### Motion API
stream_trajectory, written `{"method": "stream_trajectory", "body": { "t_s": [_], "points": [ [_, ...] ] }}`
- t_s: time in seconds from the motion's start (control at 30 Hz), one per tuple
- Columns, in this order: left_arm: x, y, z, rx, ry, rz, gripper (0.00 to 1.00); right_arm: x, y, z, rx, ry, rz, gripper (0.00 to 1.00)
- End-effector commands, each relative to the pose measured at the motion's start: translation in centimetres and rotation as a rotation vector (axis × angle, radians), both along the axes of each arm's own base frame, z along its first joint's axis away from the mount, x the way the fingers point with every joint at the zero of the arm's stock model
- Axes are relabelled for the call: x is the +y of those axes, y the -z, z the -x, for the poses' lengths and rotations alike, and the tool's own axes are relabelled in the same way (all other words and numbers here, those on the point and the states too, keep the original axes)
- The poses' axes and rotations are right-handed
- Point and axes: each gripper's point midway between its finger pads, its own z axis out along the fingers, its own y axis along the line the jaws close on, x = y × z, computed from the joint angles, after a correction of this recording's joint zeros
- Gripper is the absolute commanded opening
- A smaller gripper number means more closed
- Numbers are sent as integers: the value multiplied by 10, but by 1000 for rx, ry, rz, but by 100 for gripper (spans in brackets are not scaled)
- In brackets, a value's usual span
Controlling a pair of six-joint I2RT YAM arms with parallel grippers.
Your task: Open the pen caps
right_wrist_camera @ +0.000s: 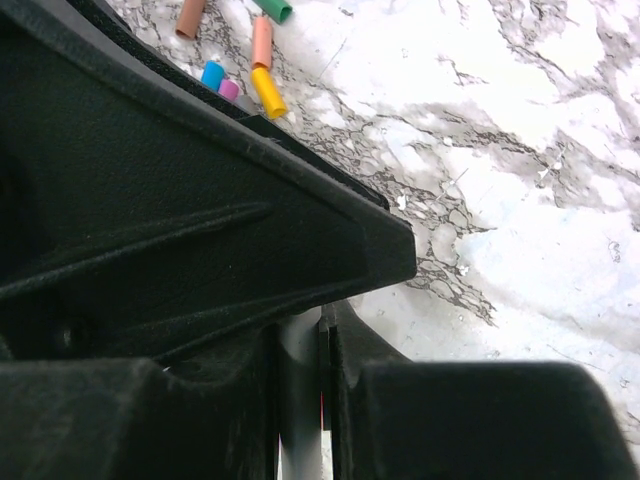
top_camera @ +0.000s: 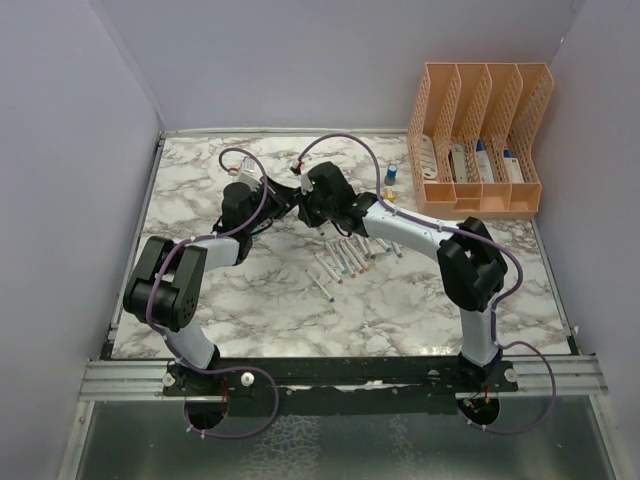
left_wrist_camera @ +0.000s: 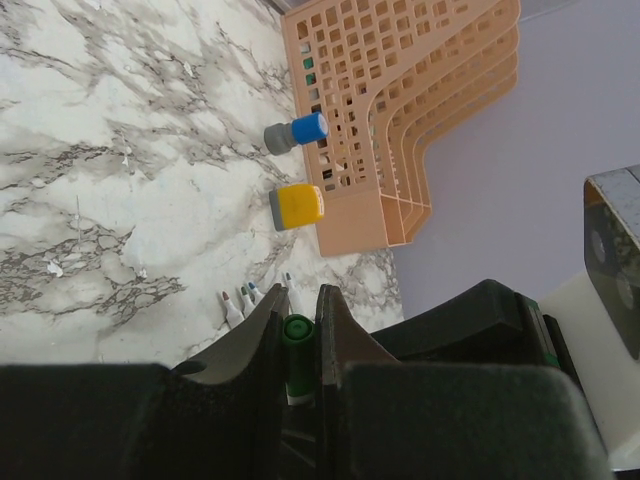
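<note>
My left gripper is shut on a green pen cap, whose white pen barrel runs back between the fingers. My right gripper is shut on the white pen barrel, pressed right up against the left gripper's black body. In the top view both grippers, left and right, meet above the table's middle, and the pen between them is hidden. Several loose caps lie on the marble: yellow, blue, pink, salmon. Several uncapped white pens lie in a row.
An orange slotted organizer stands at the back right. To the left of it sit a blue cylinder and a yellow block; both also show in the left wrist view, the cylinder and the block. Walls enclose the marble table.
</note>
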Motion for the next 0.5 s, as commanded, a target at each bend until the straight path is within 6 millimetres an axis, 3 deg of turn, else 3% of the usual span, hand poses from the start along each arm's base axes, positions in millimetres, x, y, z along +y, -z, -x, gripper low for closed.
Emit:
{"method": "stream_trajectory", "body": {
  "t_s": [0.0, 0.17, 0.27, 0.47],
  "points": [
    [-1, -4, -1, -17, -14, -44, 0, 2, -18, -6, -49, 8, -15, 1],
    [10, 1, -19, -10, -84, -108, 0, -8, -8, 9, -9, 6, -6, 1],
    [21, -9, -40, -37, -126, -141, 0, -20, 3, 21, 22, 10, 7, 2],
    [46, -4, -81, -27, -184, -163, 0, -47, 23, 47, 78, 40, 40, 1]
  ]
}}
